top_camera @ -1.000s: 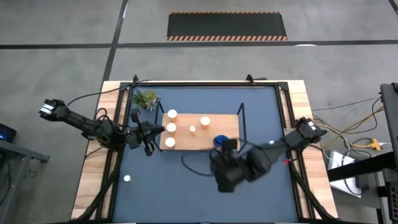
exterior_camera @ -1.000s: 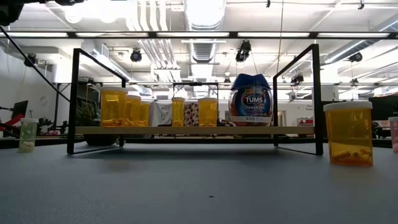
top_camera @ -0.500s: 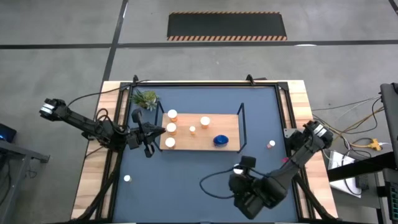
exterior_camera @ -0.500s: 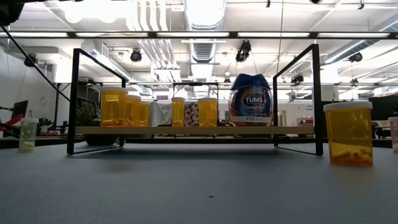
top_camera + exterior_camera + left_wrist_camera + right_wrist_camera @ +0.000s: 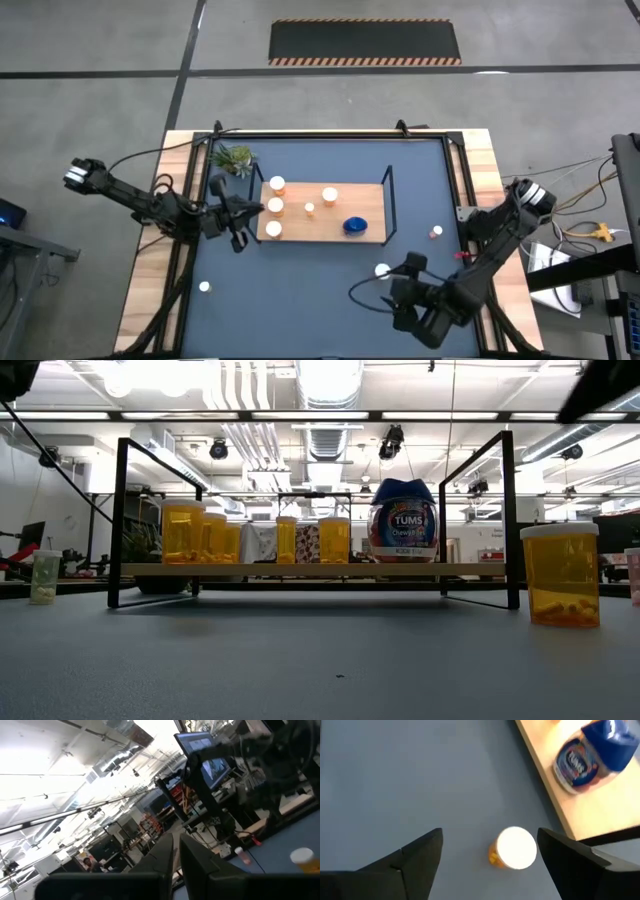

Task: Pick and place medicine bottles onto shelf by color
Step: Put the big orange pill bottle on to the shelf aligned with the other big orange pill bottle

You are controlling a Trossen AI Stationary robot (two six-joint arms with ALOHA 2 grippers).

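Note:
The light-wood shelf (image 5: 325, 218) holds several orange bottles with white caps (image 5: 276, 206) at its left and the blue bottle (image 5: 354, 226) at its right. A loose orange bottle (image 5: 382, 270) stands on the mat near the shelf's right end; it also shows in the right wrist view (image 5: 515, 848). My right gripper (image 5: 402, 272) is open above it, with one finger on either side and apart from it. My left gripper (image 5: 240, 215) is shut and empty at the shelf's left end. Small bottles stand at the left (image 5: 204, 287) and the right (image 5: 436, 232).
A small green plant (image 5: 235, 158) stands at the mat's far left corner. The shelf's black wire frames (image 5: 118, 520) rise at both short ends. Open blue mat (image 5: 290, 300) lies between the shelf and the near edge.
My right gripper has moved from above the blue bottle at the shelf's right end toward the table's near and right edges, and now hangs over the loose orange bottle. The blue bottle stays standing on the shelf.

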